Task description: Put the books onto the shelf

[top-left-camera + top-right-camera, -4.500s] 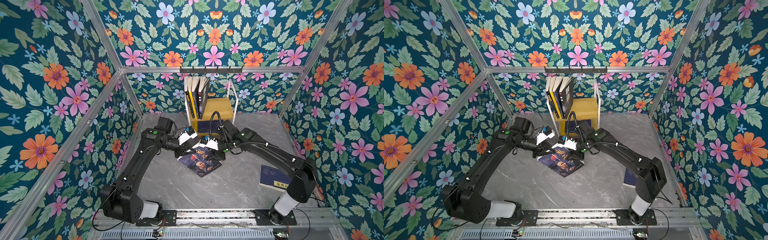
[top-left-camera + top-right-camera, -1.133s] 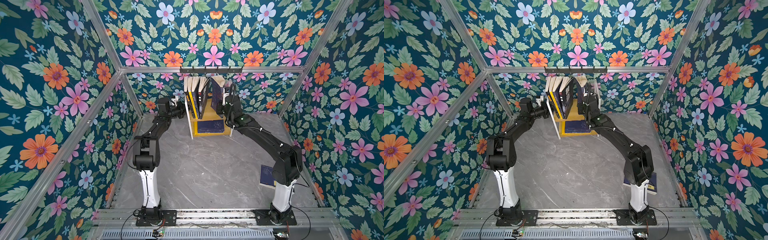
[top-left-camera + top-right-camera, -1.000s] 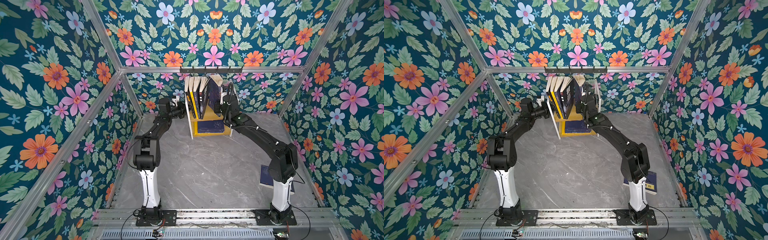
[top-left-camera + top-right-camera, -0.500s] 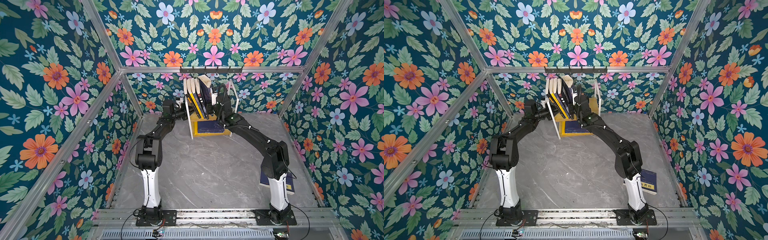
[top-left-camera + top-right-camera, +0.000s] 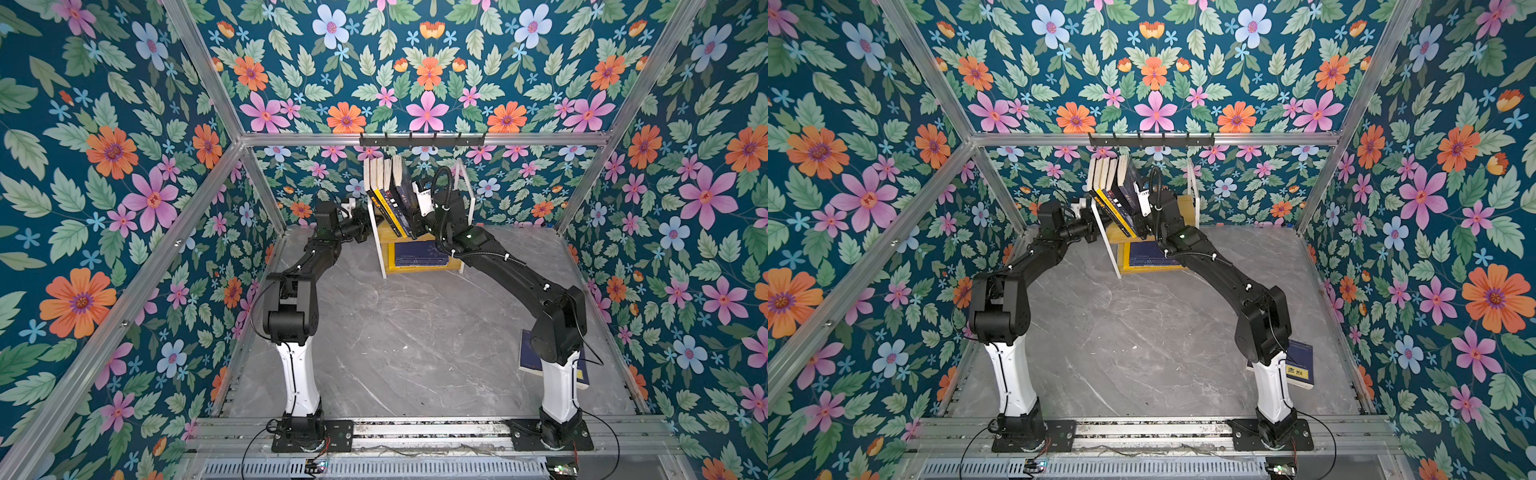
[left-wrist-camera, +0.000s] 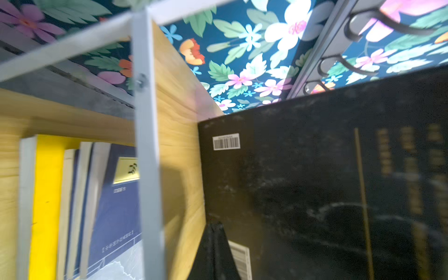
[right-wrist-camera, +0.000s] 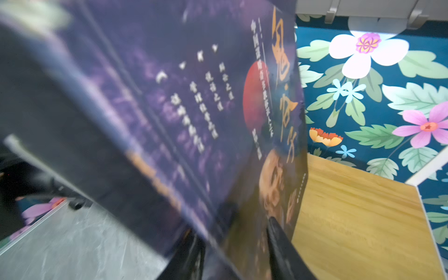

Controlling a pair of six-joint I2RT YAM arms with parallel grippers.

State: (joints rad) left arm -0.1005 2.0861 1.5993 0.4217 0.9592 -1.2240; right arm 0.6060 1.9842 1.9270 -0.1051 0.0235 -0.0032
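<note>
- Grey, marble-veined tabletop, walled on three sides by teal floral wallpaper and braced with aluminium framing.
- Against the tabletop's back edge, beneath a black hook rail: the shelf — white metal frame, pale wooden boards.
- Both black arms stretched from the front rail toward that back edge.
- On the upper board, a row of books tilted toward the shelf's left end.
- Flat on the lower board, a navy book; in the same stack, seen from the left wrist, a bright yellow cover.
- Right gripper at the row's right end, fingers parted, one on each side of the lower edge of the slanting portrait-cover book.
- Left gripper just outside the shelf's left end, fingers together, tips close against the black book.
- Near the tabletop's front right corner, partly hidden behind the right arm's base, a navy paperback with a yellow label, lying flat — well apart from the shelf.
</note>
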